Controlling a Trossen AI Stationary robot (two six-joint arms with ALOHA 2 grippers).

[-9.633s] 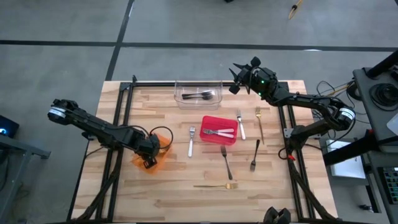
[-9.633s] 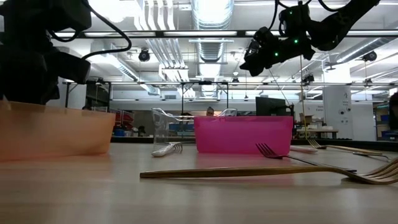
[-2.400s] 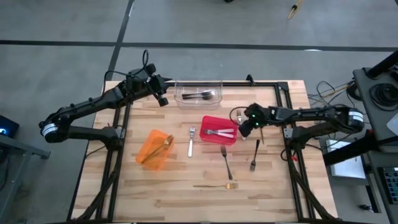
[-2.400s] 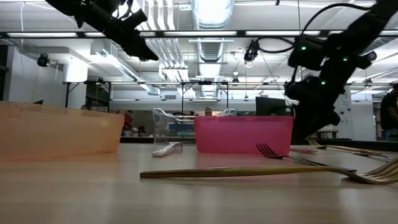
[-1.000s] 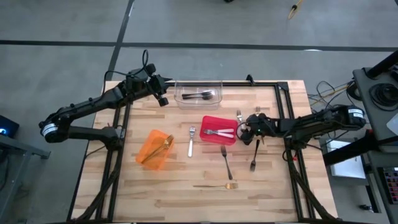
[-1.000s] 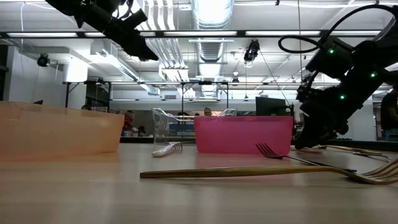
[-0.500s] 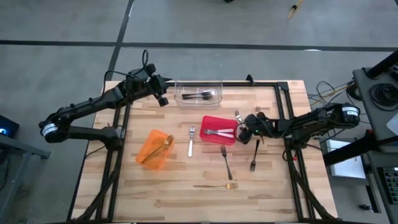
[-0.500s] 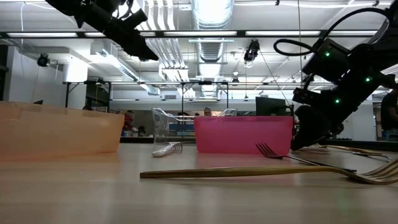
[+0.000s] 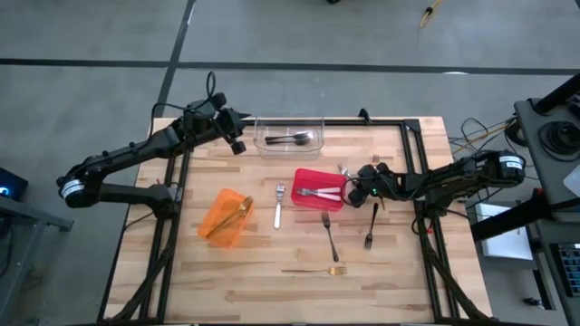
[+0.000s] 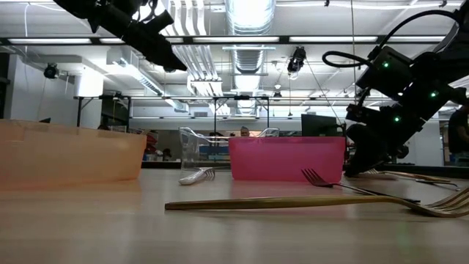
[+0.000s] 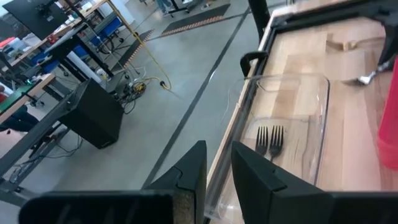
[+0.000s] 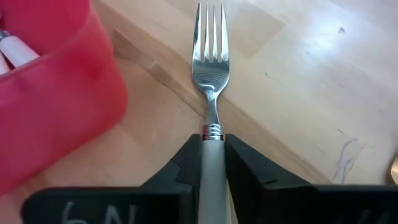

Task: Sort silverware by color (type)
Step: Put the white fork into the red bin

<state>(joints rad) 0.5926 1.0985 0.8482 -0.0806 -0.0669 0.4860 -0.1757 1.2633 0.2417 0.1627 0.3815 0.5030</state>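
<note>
- The right gripper point(image 12: 210, 163) pinches the white-handled fork point(image 12: 210, 93) just beside the red bin point(image 12: 50, 93).
- The slim handle could slip and drop outside the bin.
- Beyond the bin, the left gripper point(image 11: 217, 171) hovers nearly pressed together, empty.

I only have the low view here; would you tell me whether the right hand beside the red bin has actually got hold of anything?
Observer: Yes. The right wrist view shows the right hand shut on the white handle of a silver fork, with the tines pointing away from it.
Operator: Thank you. Where does that fork sit?
Observer: From above, it is over bare wood just right of the red bin.
Operator: And the left hand?
Observer: From above, the left hand hangs beside the left end of the clear bin, which holds dark forks.
</note>
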